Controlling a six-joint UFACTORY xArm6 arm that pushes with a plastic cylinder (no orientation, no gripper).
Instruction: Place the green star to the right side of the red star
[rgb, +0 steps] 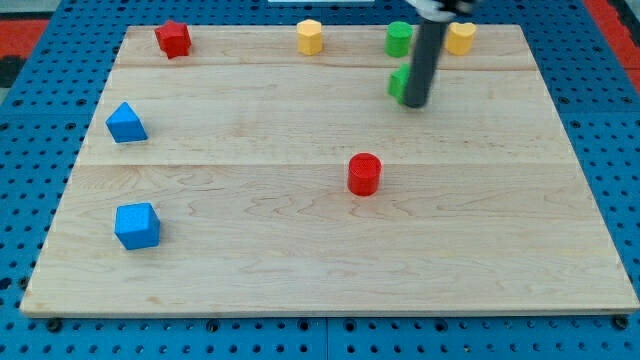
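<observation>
The red star (173, 39) sits near the board's top left corner. The green star (398, 83) lies right of centre near the view's top, mostly hidden behind the rod. My tip (415, 103) rests on the board touching the green star's right side. The two stars are far apart, with the green one well to the view's right of the red one.
A green cylinder (399, 38) and two yellow blocks (310, 37) (460, 38) line the top edge. A red cylinder (364, 174) stands mid-board. A blue triangle (126, 123) and a blue cube (137, 225) sit at the left. The wooden board (320, 270) lies on a blue pegboard.
</observation>
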